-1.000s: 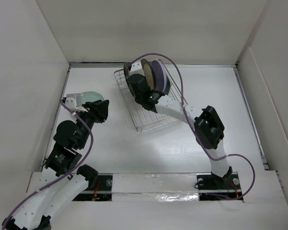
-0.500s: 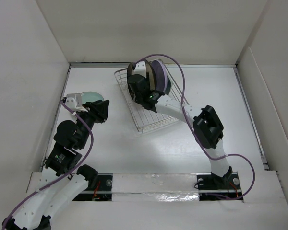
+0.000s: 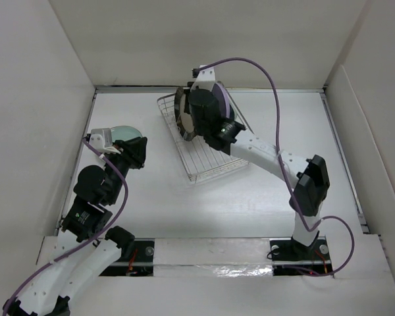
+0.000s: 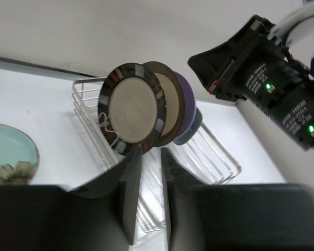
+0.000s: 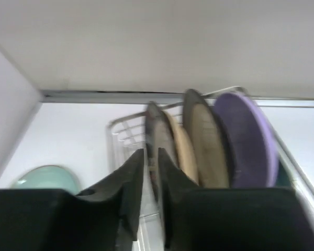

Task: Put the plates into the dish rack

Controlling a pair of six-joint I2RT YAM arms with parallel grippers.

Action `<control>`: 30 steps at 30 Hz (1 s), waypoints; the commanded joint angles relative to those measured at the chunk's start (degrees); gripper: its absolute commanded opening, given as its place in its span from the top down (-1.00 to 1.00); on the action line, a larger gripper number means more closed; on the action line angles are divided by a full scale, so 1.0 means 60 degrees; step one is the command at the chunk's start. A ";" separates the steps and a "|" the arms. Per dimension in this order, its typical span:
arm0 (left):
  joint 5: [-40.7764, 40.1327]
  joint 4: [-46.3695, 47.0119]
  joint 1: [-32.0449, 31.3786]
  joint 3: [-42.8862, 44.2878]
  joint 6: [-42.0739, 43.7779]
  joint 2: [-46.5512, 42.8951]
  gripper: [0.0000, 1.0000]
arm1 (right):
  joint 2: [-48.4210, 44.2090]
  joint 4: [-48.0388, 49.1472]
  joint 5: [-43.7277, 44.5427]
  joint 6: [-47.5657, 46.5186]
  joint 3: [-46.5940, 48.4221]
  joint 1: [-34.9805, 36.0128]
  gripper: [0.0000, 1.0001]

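Observation:
The wire dish rack stands at the back middle. Several plates stand upright in it: a dark-rimmed cream plate in front, a brown tan one, then a lavender one. My right gripper hovers over these plates, its jaws a narrow gap apart and empty. In the right wrist view the gripper sits just before the dark-rimmed plate's edge. A pale green round plate lies flat on the table at the left. My left gripper is beside it, jaws a narrow gap apart and empty.
White walls enclose the table on the left, back and right. The rack sits at an angle, its near half bare of plates. The right arm's purple cable arcs above the rack.
My right gripper has risen from low among the plates, and its elbow has swung right. The dark-rimmed plate stays standing in the rack. The left arm has not moved.

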 commanded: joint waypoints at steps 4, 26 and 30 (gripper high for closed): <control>-0.0686 0.0399 -0.0055 0.0173 0.0047 -0.0425 1.00 | 0.1120 0.0106 -0.2180 0.1388 0.0464 0.1229 1.00; -0.0057 0.0765 0.0092 0.0085 -0.0173 -0.1276 0.30 | 0.6497 -0.1140 -0.3238 0.7102 0.4404 0.1552 -0.26; -0.0101 0.0750 0.0004 0.0114 -0.0158 -0.1305 0.30 | 0.7301 -0.1256 -0.3311 0.7732 0.5079 0.1451 -0.23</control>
